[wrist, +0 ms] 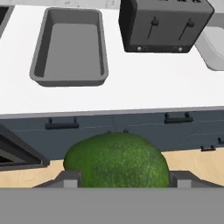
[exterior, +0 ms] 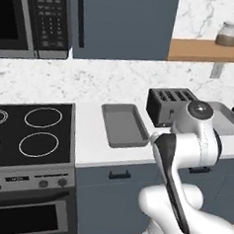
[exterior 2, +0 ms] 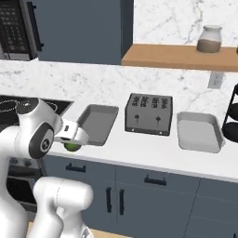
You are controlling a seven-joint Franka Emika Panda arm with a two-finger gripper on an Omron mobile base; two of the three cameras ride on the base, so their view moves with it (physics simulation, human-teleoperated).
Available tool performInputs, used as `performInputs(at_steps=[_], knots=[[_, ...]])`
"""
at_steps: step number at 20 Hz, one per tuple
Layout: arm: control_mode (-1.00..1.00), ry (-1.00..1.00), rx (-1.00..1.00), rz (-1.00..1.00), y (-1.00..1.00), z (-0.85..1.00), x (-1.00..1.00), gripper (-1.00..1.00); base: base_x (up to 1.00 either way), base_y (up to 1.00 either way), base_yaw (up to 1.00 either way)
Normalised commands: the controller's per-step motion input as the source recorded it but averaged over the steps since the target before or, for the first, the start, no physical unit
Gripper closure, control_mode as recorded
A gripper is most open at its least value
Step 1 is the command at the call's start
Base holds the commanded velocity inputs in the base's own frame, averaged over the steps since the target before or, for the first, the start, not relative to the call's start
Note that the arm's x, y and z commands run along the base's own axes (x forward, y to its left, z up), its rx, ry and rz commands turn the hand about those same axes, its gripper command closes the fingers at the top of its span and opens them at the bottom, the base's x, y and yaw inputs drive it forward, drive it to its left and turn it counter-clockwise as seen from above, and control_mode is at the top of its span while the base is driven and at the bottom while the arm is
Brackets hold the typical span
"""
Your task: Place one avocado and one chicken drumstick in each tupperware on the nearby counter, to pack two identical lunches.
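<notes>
The avocado [wrist: 117, 159] sits clamped in the gripper [wrist: 118, 179], hanging out past the front edge of the tabletop [wrist: 131, 89] over the floor, short of the nearer grey tub [wrist: 70, 46]. If the hold slips here it would likely fall to the floor rather than onto the tabletop. The tub is empty, with bare white surface in front of it; the toaster [wrist: 164, 24] stands just beside it, crowding that side.

Glossy white rounded arm [exterior: 189, 144], dark joint bands, grey round cap
</notes>
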Motion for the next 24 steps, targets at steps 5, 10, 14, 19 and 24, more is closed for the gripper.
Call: performInputs(at_steps=[5, 10, 14, 19, 24], knots=[[1.0, 0.0, 0.0, 0.0, 0.0, 0.0, 0.0, 1.0, 0.51, 0.53, 0.03], [1.0, 0.0, 0.0, 0.0, 0.0, 0.0, 0.0, 1.0, 0.55, 0.23, 0.03], [1.0, 0.0, 0.0, 0.0, 0.0, 0.0, 0.0, 1.0, 0.56, 0.0, 0.04], [1.0, 0.0, 0.0, 0.0, 0.0, 0.0, 0.0, 1.0, 0.51, 0.0, 0.01], [-1.0, -0.04, 0.0, 0.01, 0.03, -0.01, 0.18, 1.0, 0.26, 0.01, 0.01]])
